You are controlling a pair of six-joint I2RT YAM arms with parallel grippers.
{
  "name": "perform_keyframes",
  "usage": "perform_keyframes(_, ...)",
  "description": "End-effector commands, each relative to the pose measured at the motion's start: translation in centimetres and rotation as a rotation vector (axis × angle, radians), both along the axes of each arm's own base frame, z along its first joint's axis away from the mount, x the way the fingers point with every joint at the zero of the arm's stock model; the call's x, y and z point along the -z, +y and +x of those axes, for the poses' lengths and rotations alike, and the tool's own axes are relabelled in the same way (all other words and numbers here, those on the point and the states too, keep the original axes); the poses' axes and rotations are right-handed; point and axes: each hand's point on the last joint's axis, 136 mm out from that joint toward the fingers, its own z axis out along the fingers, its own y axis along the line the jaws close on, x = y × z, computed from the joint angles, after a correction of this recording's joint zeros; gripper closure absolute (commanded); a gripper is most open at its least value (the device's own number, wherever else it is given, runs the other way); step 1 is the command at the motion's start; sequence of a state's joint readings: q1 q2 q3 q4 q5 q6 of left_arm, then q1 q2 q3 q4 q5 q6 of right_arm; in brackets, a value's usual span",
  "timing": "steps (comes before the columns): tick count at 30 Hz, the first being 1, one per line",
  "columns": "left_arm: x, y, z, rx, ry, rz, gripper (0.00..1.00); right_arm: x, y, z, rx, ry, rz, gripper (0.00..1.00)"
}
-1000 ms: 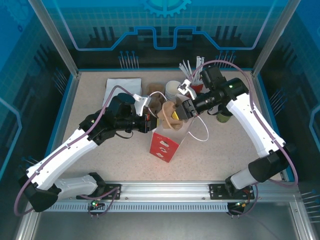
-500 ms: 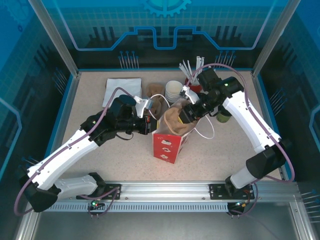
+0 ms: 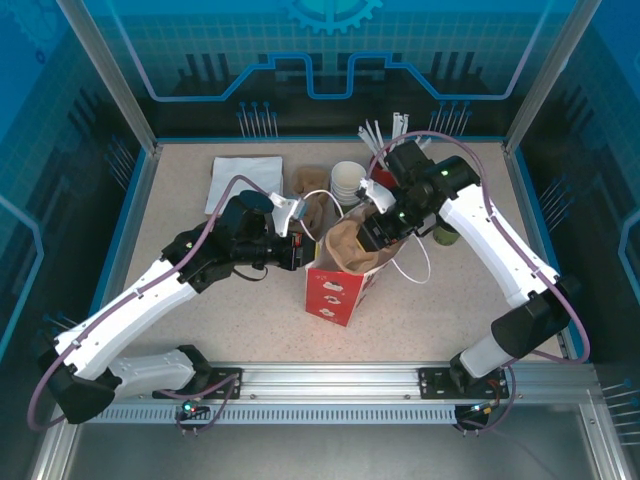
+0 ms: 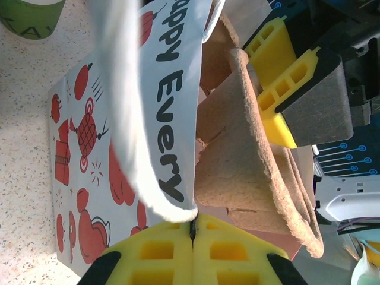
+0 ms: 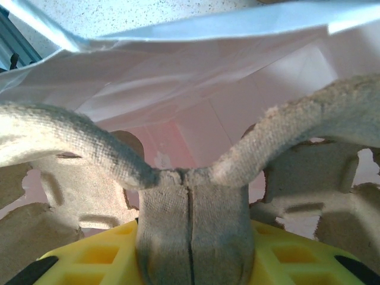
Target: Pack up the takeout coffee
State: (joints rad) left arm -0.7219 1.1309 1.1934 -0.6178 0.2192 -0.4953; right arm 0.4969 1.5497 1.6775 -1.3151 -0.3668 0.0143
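A red-and-white bag (image 3: pixel 335 290) is standing upright near the middle of the worktop (image 3: pixel 440 315), mouth open. A brown pulp carrier (image 3: pixel 348 243) is sitting tilted in that mouth, part of it projecting above the rim. A white napkin (image 3: pixel 245 178) is lying flat at far left. A cup stack (image 3: pixel 347 180) and a red cup of straws (image 3: pixel 390 176) are standing behind the bag.

1. We are looking at a robotics lab cell: aluminium posts (image 3: pixel 105 75) and blue panels (image 3: pixel 330 60) printed with circuit patterns wall in a speckled desk (image 3: pixel 450 300).
2. Well back from the right pincer (image 3: pixel 370 235), at the near edge, white arms (image 3: pixel 140 300) are bolted to a metal rail (image 3: pixel 330 385).
3. Just beyond that pincer stand coffee-shop goods: stacked cups (image 3: pixel 347 182) and straws (image 3: pixel 383 135).
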Motion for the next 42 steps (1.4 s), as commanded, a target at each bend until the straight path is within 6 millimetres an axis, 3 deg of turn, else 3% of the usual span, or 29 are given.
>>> perform_keyframes(1, -1.0, -0.7, -0.5, 0.039, -0.017, -0.033, 1.00, -0.6, 0.0, 0.2, 0.056, 0.033, 0.042, 0.59)
perform_keyframes(8, -0.3, -0.6, -0.8, 0.036, -0.003, -0.024, 1.00, -1.1, -0.3, 1.0, 0.103, 0.008, 0.034, 0.60)
perform_keyframes(19, -0.6, -0.5, -0.3, 0.012, -0.015, -0.018, 1.00, 1.2, -2.1, 0.3, 0.019, -0.064, -0.150, 0.60)
perform_keyframes(26, -0.9, -0.8, 0.4, 0.002, -0.024, -0.008, 1.00, 1.5, -1.9, -1.0, -0.093, -0.101, -0.221, 0.60)
perform_keyframes(42, -1.1, -1.5, 2.0, -0.068, 0.016, -0.027, 1.00, 2.1, -1.0, -2.1, -0.208, -0.206, -0.308, 0.60)
